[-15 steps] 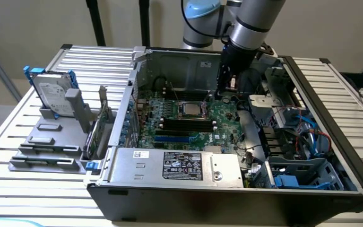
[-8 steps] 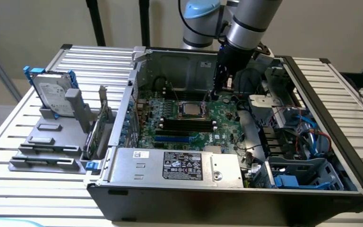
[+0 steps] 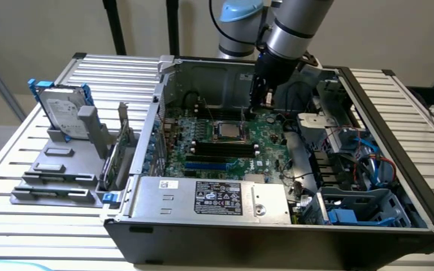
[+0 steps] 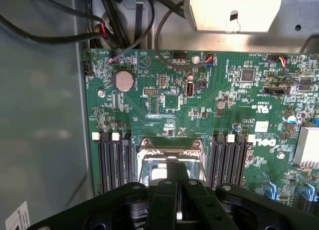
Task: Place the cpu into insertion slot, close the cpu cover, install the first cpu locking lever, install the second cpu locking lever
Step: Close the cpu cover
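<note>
Inside the open computer case, the insertion slot (image 3: 229, 139) sits on the green board with its silvery rim showing. A pale grey cpu (image 3: 229, 131) lies in its centre, and the silvery cpu cover (image 3: 217, 125) still stands open beside it. My gripper (image 3: 261, 105) hangs above the board, just behind the socket and towards the case's back wall. From the wrist, the black fingers (image 4: 168, 185) are pressed together with nothing between them. The gripper's tip (image 4: 176, 169) hovers over the green board behind the socket. I cannot make out the locking levers.
Black memory slots (image 4: 112, 160) flank the socket on both sides. A grey labelled power-supply box (image 3: 217, 197) fills the case front. Blue and red cables (image 3: 368, 152) crowd the exterior view's right. A hard drive (image 3: 63, 110) stands in a grey rack outside the case.
</note>
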Robot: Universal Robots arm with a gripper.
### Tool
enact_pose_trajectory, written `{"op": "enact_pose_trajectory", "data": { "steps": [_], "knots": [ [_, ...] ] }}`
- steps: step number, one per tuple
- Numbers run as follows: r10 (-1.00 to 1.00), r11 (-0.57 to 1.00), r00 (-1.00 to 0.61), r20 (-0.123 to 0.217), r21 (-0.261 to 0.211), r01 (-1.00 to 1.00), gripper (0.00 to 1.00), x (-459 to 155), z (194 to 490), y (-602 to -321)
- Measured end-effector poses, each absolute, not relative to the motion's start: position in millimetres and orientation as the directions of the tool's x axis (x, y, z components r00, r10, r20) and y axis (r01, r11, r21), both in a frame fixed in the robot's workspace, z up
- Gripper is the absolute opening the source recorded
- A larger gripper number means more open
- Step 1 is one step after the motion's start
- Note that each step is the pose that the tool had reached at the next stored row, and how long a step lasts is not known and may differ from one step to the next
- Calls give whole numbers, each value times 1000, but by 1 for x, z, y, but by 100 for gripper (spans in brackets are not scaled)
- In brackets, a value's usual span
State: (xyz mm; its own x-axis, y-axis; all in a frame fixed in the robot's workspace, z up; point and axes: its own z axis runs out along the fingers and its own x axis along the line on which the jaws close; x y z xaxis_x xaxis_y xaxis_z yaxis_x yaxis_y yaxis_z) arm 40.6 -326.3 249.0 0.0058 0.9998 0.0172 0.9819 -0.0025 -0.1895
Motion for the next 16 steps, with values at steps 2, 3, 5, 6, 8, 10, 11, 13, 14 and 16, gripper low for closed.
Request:
{"op": "enact_pose_trajectory", "data": {
  "steps": [2, 3, 5, 6, 8, 10, 11, 13, 14, 16],
  "knots": [
    [1000, -1, 4, 17, -199, 980, 11, 38, 249, -326],
    [1000, 0, 3, 17, -203, 979, 11, 37, 249, -326],
    [1000, 2, 2, 17, -213, 977, 11, 35, 249, -326],
    [1000, 3, 1, 17, -218, 976, 11, 34, 249, -326],
    [1000, 5, -1, 17, -228, 974, 11, 32, 249, -326],
    [1000, 8, -4, 17, -238, 971, 11, 30, 249, -326],
    [1000, 9, -5, 17, -243, 970, 11, 29, 249, -326],
    [1000, 11, -6, 17, -252, 968, 11, 26, 248, -326],
    [1000, 11, -7, 17, -256, 967, 11, 25, 247, -326],
    [1000, 13, -9, 17, -261, 965, 11, 21, 246, -327]
  ]
}}
